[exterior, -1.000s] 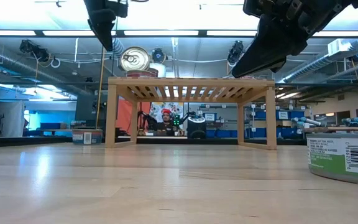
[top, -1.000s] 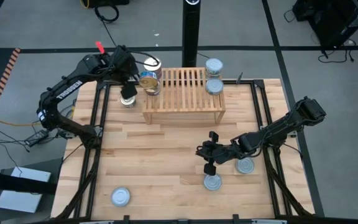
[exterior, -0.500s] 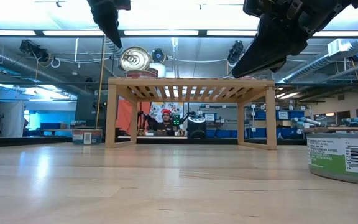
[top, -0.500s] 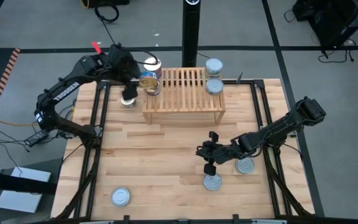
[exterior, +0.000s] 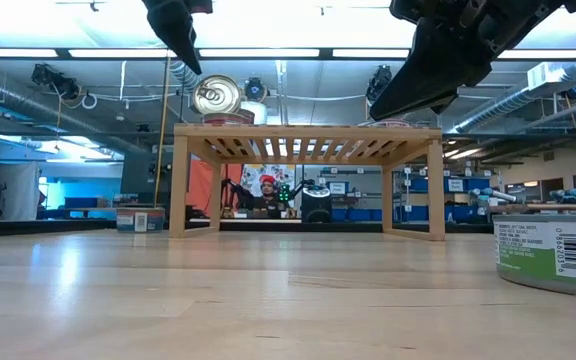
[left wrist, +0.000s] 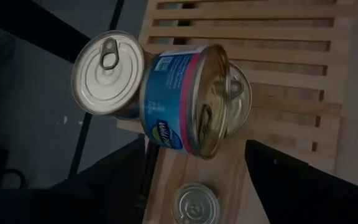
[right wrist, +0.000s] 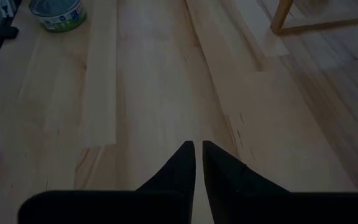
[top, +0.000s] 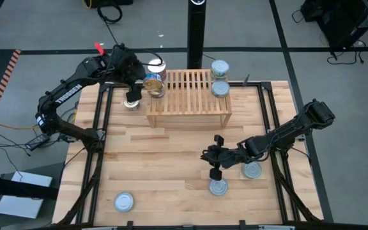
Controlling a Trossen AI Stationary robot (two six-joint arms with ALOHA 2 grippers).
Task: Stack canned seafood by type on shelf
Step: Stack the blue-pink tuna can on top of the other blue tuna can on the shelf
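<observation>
While the left arm's white lettering reads TROSSEN from above, the left gripper (top: pixel 131 96) hangs with fingers spread wide and empty just beside the shelf's (top: pixel 188 110) left end. Two gold-lidded tins (left wrist: pixel 166 93) sit there, one tilted on the other; its blue label's writing is cut off. Two silver-lidded tins (top: pixel 220 78) stand at the shelf's right end. Fingers nearly together, holding nothing, the right gripper (top: pixel 214 172) hovers over the table just beside a silver tin (top: pixel 218 186).

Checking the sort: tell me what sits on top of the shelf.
The shelf carries gold-lidded tins at its far left corner, one tilted against another, and silver-lidded tins far right. Tins beneath the top ones are covered.
</observation>
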